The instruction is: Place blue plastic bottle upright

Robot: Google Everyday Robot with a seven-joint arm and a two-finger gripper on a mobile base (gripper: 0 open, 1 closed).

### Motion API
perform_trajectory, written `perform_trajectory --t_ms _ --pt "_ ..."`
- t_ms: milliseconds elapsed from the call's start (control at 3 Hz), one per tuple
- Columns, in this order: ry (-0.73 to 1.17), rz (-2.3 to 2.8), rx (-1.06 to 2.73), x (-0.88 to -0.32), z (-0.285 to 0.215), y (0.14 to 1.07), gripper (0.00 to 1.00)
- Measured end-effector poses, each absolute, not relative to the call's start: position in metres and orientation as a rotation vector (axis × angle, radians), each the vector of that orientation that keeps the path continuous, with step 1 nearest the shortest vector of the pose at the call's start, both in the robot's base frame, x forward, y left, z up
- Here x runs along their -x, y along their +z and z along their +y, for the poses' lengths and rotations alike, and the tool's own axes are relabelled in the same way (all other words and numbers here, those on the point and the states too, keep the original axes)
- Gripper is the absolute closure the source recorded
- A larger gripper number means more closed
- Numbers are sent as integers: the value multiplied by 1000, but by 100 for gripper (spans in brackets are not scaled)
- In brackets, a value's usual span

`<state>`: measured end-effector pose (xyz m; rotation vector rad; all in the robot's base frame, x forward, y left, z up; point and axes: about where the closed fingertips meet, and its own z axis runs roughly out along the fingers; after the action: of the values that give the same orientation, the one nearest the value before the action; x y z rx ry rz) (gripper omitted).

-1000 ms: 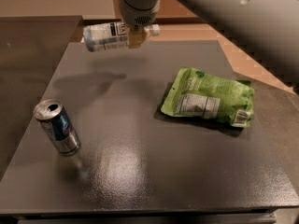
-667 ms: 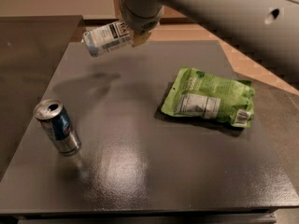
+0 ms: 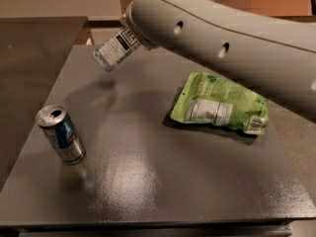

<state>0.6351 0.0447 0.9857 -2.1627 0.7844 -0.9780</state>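
The gripper (image 3: 134,37), half hidden under the grey arm, pinches with its fingers the small bluish clear plastic bottle (image 3: 114,49). The bottle slants down-left from the fingers, above the dark counter (image 3: 148,181). Lifted already; uprighting and setting down remain.

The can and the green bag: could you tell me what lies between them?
Bare table, in the camera view; the gripper holds the blue plastic bottle aloft, farther back.
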Motion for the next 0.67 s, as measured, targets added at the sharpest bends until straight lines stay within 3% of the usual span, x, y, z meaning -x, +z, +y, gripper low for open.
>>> perform_trajectory --t_ms 667 --pt "-1181 535 2000 -636 50 993 100"
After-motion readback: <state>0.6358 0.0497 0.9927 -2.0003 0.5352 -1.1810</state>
